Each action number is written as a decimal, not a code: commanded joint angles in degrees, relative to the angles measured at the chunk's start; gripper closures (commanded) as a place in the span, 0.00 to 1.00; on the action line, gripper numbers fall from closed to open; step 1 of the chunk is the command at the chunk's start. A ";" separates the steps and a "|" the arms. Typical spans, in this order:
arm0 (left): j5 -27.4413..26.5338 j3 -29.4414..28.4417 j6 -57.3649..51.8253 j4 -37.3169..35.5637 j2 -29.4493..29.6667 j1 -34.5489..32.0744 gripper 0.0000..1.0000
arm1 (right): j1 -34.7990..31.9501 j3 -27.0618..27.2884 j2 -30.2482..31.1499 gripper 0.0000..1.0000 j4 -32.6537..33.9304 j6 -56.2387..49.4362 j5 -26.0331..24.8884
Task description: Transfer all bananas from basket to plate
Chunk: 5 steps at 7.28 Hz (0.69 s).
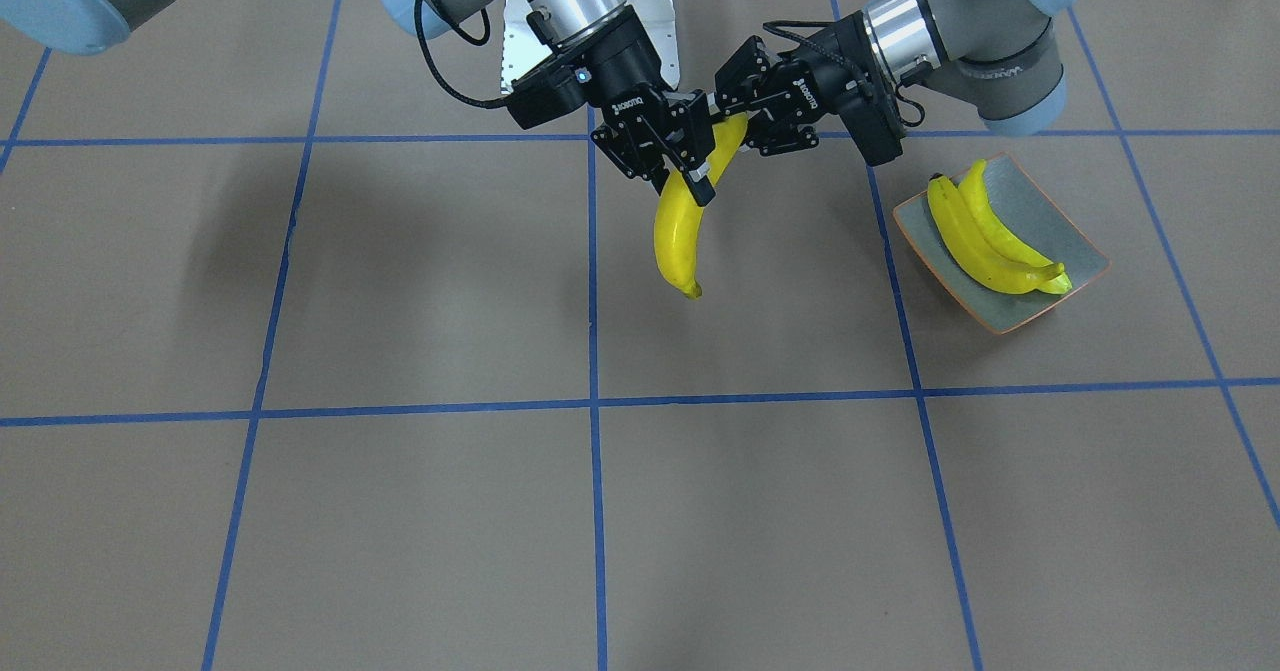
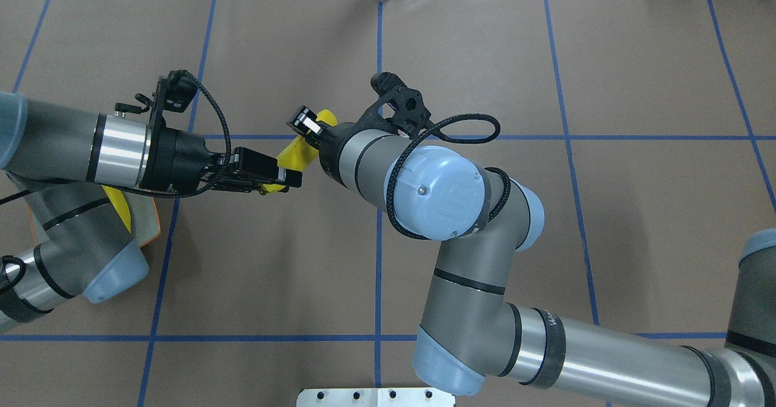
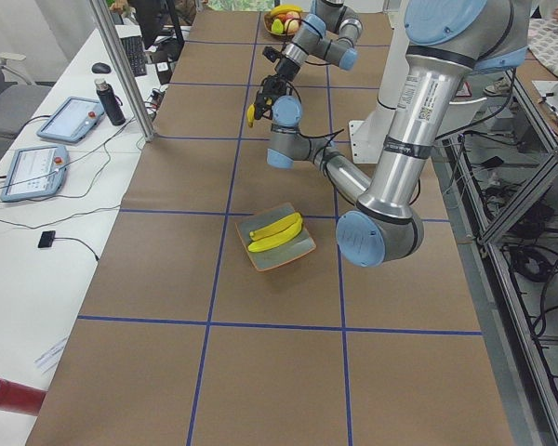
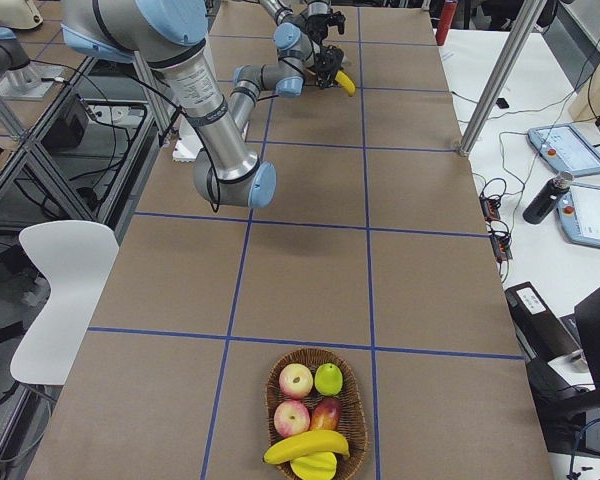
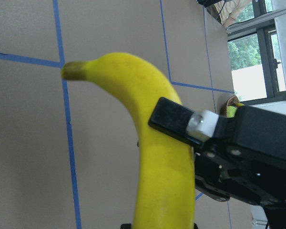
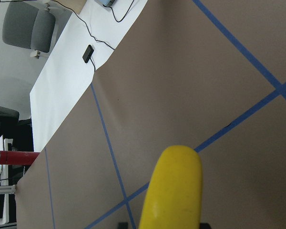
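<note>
One yellow banana (image 1: 675, 236) hangs in the air over the middle of the table, and both grippers are on it. My right gripper (image 1: 685, 183) is opening across its middle. My left gripper (image 1: 735, 121) is shut on its upper end. The overhead view shows the same banana (image 2: 297, 152) between the left gripper (image 2: 291, 179) and the right gripper (image 2: 306, 125). It fills much of the left wrist view, and its end shows at the bottom of the right (image 6: 174, 191) one. The blue-grey plate (image 1: 1060, 221) with an orange rim holds two bananas (image 1: 985, 241). The basket (image 4: 352, 400) holds another banana (image 4: 305, 447).
The basket stands at the table's end on my right, with apples (image 4: 296, 381) and a green fruit (image 4: 328, 379) beside the banana. In the overhead view the plate's rim (image 2: 151, 225) shows under my left arm. Brown paper with blue tape lines covers the table.
</note>
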State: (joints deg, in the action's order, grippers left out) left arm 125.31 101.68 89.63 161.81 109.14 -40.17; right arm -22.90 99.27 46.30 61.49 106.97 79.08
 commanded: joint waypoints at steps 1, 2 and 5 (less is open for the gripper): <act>-0.07 -0.07 0.01 0.08 -0.15 -0.09 1.00 | -0.04 0.84 0.72 0.00 -0.14 -1.94 0.11; -0.16 -0.07 0.01 0.00 -0.33 -0.17 1.00 | -0.04 3.10 1.59 0.00 -0.05 -2.20 0.11; -0.07 0.54 -0.07 0.17 -2.26 -0.52 1.00 | -3.70 13.21 9.13 0.00 0.12 -5.01 2.37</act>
State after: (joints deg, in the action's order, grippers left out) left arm 125.18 101.76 89.63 161.89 107.53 -40.47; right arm -24.24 108.65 52.16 61.57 102.58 79.85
